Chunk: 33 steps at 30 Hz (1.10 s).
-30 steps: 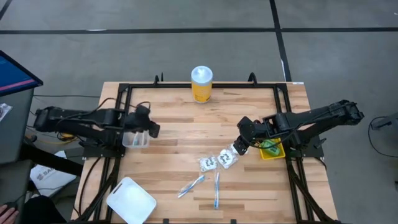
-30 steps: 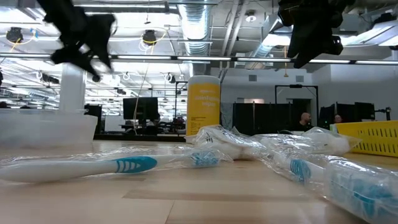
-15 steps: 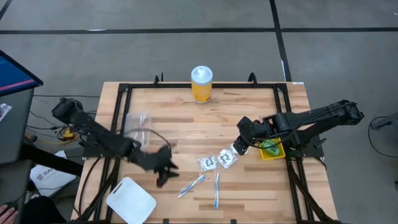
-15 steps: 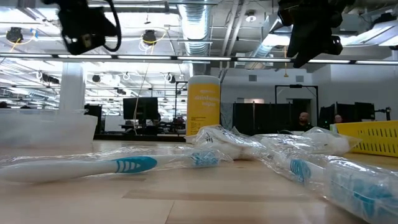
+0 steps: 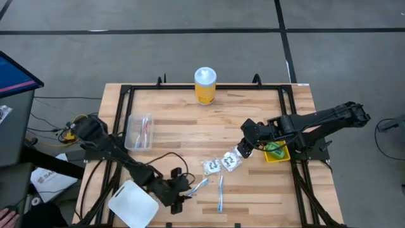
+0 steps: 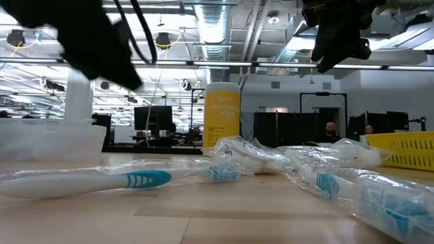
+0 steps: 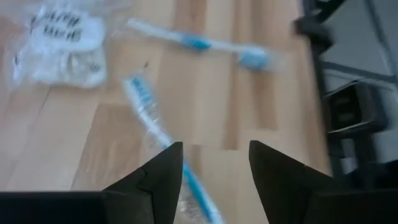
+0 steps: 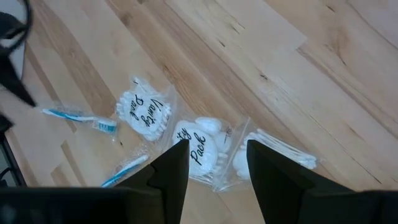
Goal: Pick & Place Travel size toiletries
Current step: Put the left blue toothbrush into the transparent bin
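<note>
Wooden desk (image 5: 190, 130) low in frame, left gripper (image 5: 181, 195) parted and empty over a wrapped toothbrush (image 5: 196, 187), right gripper (image 5: 242, 149) parted above the packets (image 5: 223, 163); slick wrap could slip the pinch.

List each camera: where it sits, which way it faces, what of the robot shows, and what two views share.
High: overhead, straight down; both arms, left gripper open.
Low: table height, level across; tall yellow jar, arms overhead.
Left wrist: on the left arm, down over a blue toothbrush; open fingers.
Right wrist: on the right arm, over white printed packets; right gripper open.
Shared: both wrist views show packets and toothbrushes.
</note>
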Tool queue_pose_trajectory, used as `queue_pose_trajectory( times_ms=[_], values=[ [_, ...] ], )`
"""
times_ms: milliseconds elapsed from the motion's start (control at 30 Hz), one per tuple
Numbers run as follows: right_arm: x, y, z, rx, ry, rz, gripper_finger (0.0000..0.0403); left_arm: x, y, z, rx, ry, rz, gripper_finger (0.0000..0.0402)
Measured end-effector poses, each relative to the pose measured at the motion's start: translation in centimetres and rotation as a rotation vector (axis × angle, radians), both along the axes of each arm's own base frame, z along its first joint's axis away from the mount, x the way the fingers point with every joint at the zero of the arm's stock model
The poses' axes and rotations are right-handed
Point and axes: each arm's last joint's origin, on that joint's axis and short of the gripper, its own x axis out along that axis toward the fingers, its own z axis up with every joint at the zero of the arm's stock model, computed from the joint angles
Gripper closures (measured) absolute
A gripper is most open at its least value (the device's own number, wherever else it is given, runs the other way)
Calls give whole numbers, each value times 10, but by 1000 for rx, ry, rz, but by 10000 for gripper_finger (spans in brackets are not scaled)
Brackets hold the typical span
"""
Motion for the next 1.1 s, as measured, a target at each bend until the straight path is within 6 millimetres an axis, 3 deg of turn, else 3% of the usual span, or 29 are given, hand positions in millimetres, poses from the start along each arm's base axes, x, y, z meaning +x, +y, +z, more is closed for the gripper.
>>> queue_pose_trajectory(
  times_ms=[333,733,867,1100],
  values=[
    [0,0,0,-11,4,17,249,11,6,-42,49,116,45,222],
    [0,0,0,-15,6,24,249,8,7,-61,96,215,36,232],
    [0,0,0,-16,6,25,249,6,12,-61,117,254,40,266],
    [0,0,0,-15,6,24,249,7,19,-63,116,288,61,381]
  ],
)
